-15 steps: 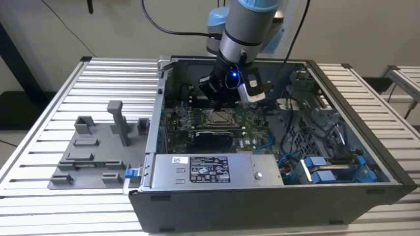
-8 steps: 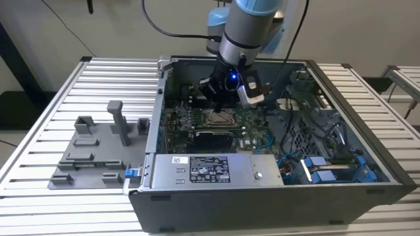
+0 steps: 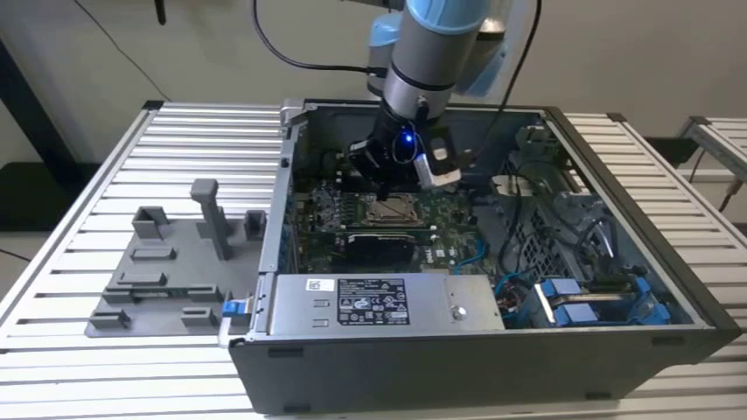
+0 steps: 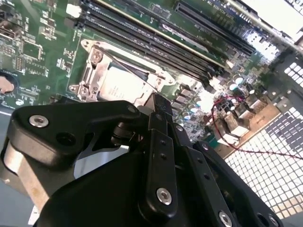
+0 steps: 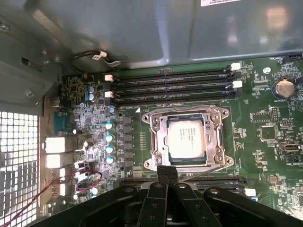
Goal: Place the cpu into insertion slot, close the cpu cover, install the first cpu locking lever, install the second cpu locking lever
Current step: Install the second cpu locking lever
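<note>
An open computer case (image 3: 653, 289) lies on the slatted worktop (image 3: 105, 166), and a green motherboard (image 5: 265, 109) sits in its floor. In the motherboard's socket lies the cpu (image 5: 186, 137), its dull metal top facing up. The cpu cover (image 5: 158, 124), a silvery frame, lies flat around the chip. Memory slots (image 5: 175, 85) run beside the socket. The tool (image 5: 166, 173) hangs just above the socket's edge; its fingers look drawn together with nothing between them. Outside the case, a grey holder (image 3: 164, 262) rests on the worktop.
</note>
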Available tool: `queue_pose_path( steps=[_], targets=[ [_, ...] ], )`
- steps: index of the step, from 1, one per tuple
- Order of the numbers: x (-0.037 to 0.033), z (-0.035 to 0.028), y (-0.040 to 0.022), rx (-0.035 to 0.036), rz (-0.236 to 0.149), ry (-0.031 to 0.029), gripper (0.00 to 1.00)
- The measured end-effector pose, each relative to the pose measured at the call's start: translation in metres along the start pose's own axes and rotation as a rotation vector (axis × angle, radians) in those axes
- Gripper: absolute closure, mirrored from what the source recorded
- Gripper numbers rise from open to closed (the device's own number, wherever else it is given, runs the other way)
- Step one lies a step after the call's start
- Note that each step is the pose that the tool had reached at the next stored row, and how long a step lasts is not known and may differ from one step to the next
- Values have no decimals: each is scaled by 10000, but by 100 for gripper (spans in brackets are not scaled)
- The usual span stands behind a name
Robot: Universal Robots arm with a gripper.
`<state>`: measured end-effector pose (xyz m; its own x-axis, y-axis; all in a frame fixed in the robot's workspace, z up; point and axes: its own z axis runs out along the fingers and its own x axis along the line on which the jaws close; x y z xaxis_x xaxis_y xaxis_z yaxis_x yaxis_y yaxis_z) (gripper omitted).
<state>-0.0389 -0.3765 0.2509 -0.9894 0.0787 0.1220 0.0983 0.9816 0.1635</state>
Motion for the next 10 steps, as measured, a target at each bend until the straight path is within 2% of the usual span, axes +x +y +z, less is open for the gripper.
queue_pose_path(
  steps=[5,10],
  targets=[
    [21,7,-15,1,0,5,89],
    [-7,-23,-34,9,47,271,89]
  ],
)
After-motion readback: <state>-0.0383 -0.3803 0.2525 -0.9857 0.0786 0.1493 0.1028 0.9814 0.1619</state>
